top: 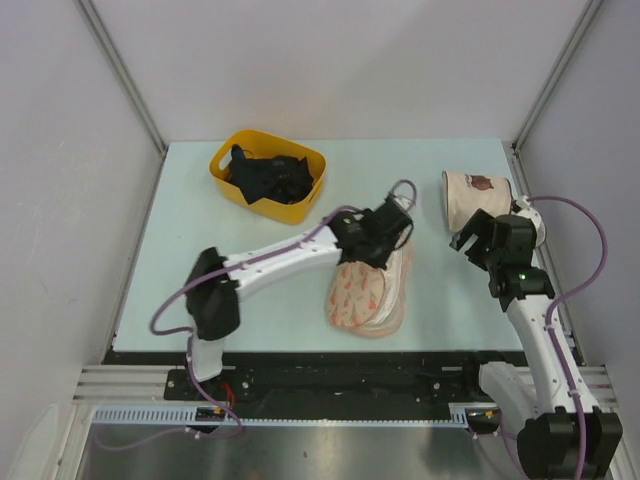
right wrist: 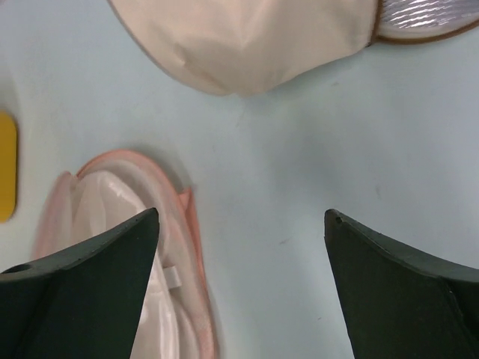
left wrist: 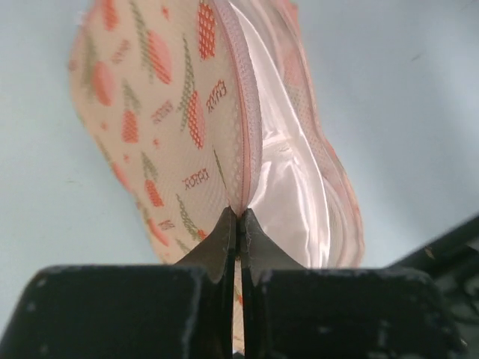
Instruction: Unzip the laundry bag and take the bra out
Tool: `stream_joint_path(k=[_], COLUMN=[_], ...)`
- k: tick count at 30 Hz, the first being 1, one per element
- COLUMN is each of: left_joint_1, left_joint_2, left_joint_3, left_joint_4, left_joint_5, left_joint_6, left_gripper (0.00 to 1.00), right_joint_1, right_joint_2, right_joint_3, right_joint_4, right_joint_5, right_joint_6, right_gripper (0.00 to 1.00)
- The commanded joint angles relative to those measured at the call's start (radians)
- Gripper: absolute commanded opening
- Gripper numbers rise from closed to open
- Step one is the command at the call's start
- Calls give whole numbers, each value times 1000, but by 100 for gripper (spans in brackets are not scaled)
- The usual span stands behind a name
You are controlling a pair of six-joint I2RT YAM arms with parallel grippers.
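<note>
The peach-pink, peanut-shaped fabric laundry bag (top: 360, 295) with its red-orange print lies just below the middle of the overhead view. The left gripper (left wrist: 239, 222) has its jaws pressed together, pinching the bag's pink zip trim (left wrist: 251, 127) at the pouch's upper end. The seam gapes beside the pinch, and what I take to be the white, shiny padded bra (left wrist: 288, 179) shows inside.

The right gripper (right wrist: 241, 218) hangs spread wide over the pale table (right wrist: 299, 149), right of the pouch and touching nothing, below the beige cylinder bag (right wrist: 247, 37).

My worry is that nothing pins the pouch, so a pull could drag the whole bag instead of running the zip. I can't tell whether the pinch has the slider or only trim. If it is only trim, it may slip off.
</note>
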Motion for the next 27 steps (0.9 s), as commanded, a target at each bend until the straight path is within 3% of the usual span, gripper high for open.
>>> stream_joint_path(k=[1,4,8,12,16,23,25,27], left_joint_1=[106,169,240,277,281,300,307,318], left_joint_2=[-265,-337,-376,-370,-370,-345,-365,-376], left_joint_3=[-114,-190,-285,-348,-481,-544,-585,-598], left_joint_4=[157,200,237,259,348,326,357,366], left_joint_5=[232,297,343,378,331,256,249,259], left_joint_6=[18,12,35,91,138,161,147,144], left_gripper=[0,0,0,1,0,0,0,0], right_joint_1=[-2,36,164,176,182,192,196,196], right_joint_2=[101,180,269,368,406,374,386,408], right_joint_3=[-13,-50,-87,-136,-173,-223,-226,-231], right_joint_4=[84,145,217,293,299,347,353,369], right_joint_5=[-226,-354,-291,-308,-287,-299,-265,-270], right_joint_6=[-21,31,74,109,106,142,154,165], right_gripper=[91,87,88,84,74,63,54,53])
